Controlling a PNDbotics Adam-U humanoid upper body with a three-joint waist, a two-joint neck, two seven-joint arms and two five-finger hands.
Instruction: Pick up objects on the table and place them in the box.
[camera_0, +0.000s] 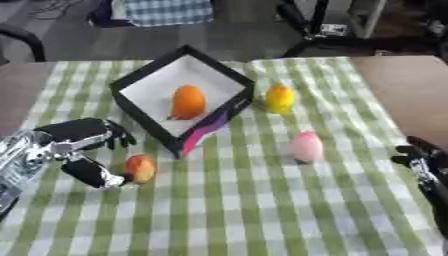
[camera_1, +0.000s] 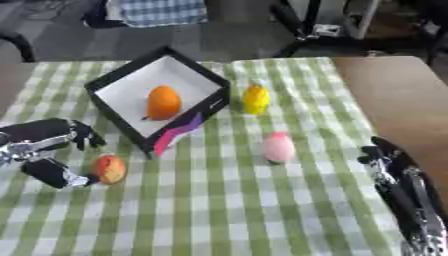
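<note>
A black box with a white floor stands tilted at the table's back middle, and an orange fruit lies inside it. A yellow fruit sits just right of the box. A pink egg-shaped object lies further forward. A red and yellow fruit rests near the box's front corner. My left hand is open around that fruit's left side, thumb tip touching it, fingers above and apart from it. At the right edge my right hand hovers open above the cloth.
A green and white checked cloth covers the table; bare brown tabletop shows at the right. Chair legs and a checked bundle stand on the floor beyond the far edge.
</note>
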